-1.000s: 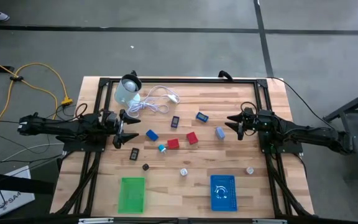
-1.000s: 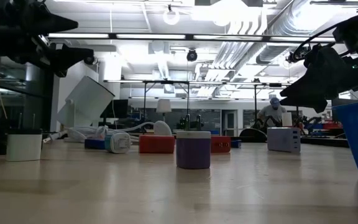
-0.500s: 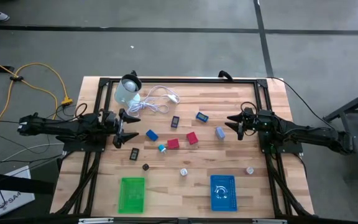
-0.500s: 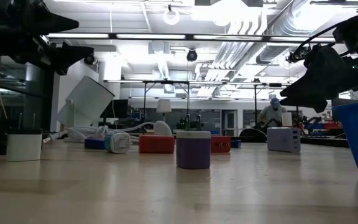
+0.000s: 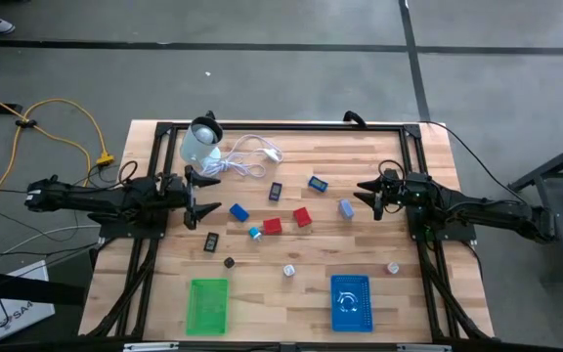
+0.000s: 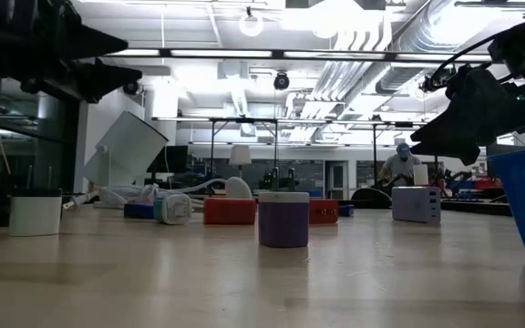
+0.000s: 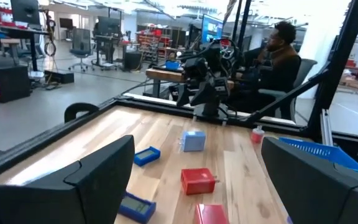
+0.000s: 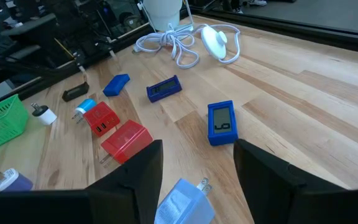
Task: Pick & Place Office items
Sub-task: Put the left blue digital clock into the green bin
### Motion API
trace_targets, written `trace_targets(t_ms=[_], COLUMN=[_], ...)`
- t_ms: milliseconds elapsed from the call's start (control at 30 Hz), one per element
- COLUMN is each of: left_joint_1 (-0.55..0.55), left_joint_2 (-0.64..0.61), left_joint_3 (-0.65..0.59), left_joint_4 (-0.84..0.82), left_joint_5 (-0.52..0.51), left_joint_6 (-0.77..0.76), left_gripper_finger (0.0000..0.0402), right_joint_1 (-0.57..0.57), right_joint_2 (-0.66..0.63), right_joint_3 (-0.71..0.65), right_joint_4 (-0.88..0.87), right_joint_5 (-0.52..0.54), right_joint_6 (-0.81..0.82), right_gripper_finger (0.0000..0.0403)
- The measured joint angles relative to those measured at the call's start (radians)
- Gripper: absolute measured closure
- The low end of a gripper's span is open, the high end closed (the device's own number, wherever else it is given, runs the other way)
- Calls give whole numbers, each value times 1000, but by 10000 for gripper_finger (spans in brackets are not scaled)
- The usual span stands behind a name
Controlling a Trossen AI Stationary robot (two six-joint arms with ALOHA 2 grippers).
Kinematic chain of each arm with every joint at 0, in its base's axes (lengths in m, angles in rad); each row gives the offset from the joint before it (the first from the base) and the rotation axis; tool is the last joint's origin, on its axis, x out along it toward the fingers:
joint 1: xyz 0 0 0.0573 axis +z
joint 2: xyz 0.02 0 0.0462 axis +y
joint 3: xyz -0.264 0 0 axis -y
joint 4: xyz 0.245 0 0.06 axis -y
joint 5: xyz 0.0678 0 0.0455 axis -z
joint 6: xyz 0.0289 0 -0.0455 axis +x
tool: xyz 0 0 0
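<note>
Left gripper (image 5: 206, 198) hovers above the table's left side, fingers spread wide; right gripper (image 5: 366, 198) hangs opposite, fingers parted. Neither holds anything.

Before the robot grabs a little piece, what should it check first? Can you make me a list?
1. Left gripper fingers open and holding nothing: ok.
2. Right gripper fingers apart with nothing between them: ok.
3. Nearest piece for the right gripper, the pale blue plug, lies just ahead of its fingers, not touching them: ok.
4. Green basket and blue basket stand at the table's near edge, ready for pieces: ok.
5. White cable lies away from the right gripper: ok.
6. Which basket each piece belongs in: cannot tell.
</note>
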Motion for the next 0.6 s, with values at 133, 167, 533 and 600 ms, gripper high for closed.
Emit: trace_targets(t_ms=[133, 167, 533, 600], left_joint_1=[0, 0, 0, 0], left_joint_2=[53, 68, 251, 278], left_joint_3=[70, 89, 288, 321], left_joint_4=[-42, -61, -217, -250], left_joint_5=[-1, -1, -11, -11], left_joint_6=[38, 44, 52, 52], left_gripper_finger=[57, 57, 57, 57], right_joint_1=[0, 0, 0, 0], right_joint_2=[0, 0, 0, 0], right_joint_3=[0, 0, 0, 0], right_joint_4=[0, 0, 0, 0], right_joint_5=[0, 0, 0, 0], right_joint_6=[0, 0, 0, 0], right_gripper_finger=[219, 219, 219, 219])
